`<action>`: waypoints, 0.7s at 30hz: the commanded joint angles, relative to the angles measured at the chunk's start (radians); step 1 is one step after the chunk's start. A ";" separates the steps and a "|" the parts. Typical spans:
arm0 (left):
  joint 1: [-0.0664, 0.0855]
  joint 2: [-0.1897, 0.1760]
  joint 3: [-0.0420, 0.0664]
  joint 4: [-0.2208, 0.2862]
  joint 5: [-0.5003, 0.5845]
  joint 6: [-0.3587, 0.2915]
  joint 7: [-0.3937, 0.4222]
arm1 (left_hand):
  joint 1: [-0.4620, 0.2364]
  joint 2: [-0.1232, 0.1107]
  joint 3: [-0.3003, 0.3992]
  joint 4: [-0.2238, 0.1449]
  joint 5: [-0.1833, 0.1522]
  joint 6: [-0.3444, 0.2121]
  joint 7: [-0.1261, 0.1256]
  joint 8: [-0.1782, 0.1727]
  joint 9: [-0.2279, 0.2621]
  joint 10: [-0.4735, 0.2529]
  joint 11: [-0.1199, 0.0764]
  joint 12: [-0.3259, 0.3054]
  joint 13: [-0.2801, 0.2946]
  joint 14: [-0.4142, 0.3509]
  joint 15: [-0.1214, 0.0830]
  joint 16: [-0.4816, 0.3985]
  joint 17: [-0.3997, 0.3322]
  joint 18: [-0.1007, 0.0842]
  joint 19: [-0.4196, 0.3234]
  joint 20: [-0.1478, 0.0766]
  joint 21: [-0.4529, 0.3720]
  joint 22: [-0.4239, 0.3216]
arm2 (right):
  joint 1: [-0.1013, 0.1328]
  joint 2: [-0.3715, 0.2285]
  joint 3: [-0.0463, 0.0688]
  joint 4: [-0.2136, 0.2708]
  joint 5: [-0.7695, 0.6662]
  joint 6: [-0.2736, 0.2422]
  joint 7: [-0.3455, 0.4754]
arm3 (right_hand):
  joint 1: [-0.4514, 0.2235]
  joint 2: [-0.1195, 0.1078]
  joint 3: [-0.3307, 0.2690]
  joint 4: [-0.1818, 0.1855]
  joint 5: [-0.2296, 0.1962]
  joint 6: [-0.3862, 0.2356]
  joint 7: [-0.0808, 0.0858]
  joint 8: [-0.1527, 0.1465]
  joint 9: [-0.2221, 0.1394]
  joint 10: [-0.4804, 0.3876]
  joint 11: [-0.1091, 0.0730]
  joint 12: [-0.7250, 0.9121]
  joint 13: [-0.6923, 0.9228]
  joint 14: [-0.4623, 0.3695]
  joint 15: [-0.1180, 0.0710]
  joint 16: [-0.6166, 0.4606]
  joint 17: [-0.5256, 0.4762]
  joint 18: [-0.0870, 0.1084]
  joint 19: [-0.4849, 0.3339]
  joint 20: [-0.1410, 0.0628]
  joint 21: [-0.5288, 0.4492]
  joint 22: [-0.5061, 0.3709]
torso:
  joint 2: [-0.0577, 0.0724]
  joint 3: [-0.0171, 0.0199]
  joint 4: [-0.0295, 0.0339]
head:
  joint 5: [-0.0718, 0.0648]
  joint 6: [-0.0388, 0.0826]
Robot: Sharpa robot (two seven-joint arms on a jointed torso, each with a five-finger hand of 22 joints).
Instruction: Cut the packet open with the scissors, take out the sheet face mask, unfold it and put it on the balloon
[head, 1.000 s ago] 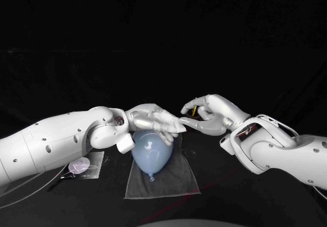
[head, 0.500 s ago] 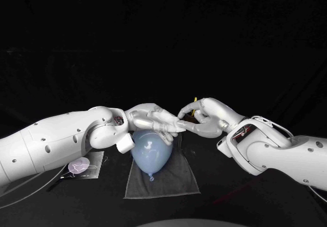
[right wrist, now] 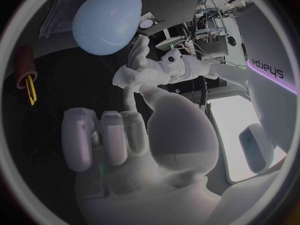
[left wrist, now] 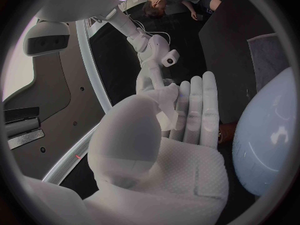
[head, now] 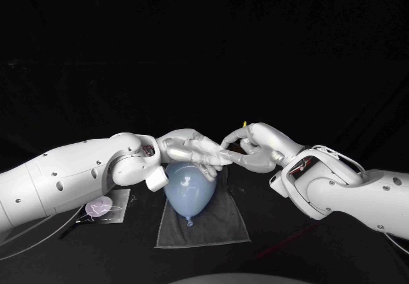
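Above the balloon (head: pixel 189 192), the left robot hand (head: pixel 192 151) pinches the folded sheet mask (head: pixel 223 155). The right robot hand (head: pixel 256 148) meets it, grip unclear. Likely limp, slippery: peel a corner.

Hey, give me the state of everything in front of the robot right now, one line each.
balloon: inflated, lying on the grey cloth, no mask on it.
sheet mask: bunched up, held by the left hand.
right hand: reaching to the mask; grip unclear.
scissors: standing in a brown cup, unheld.
packet: lying beside the cloth, unheld.
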 commanded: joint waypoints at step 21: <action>0.001 0.001 0.001 0.001 0.000 0.004 0.010 | 0.010 -0.001 -0.002 -0.008 0.005 0.004 0.003 0.002 0.108 -0.005 -0.003 -0.004 0.000 0.006 -0.002 -0.006 0.002 0.010 0.004 0.000 0.008 0.001 | -0.002 0.004 0.001 0.006 -0.026 -0.084 0.079 | 0.108 0.021 0.038 -0.082 -0.002 0.051 -0.019 0.014 0.002 0.104 -0.021 0.003 0.263 0.108 -0.018 0.004 0.263 -0.003 0.066 -0.015 0.008 0.178 | 0.000 0.0004 -0.0001 | -0.001 0.002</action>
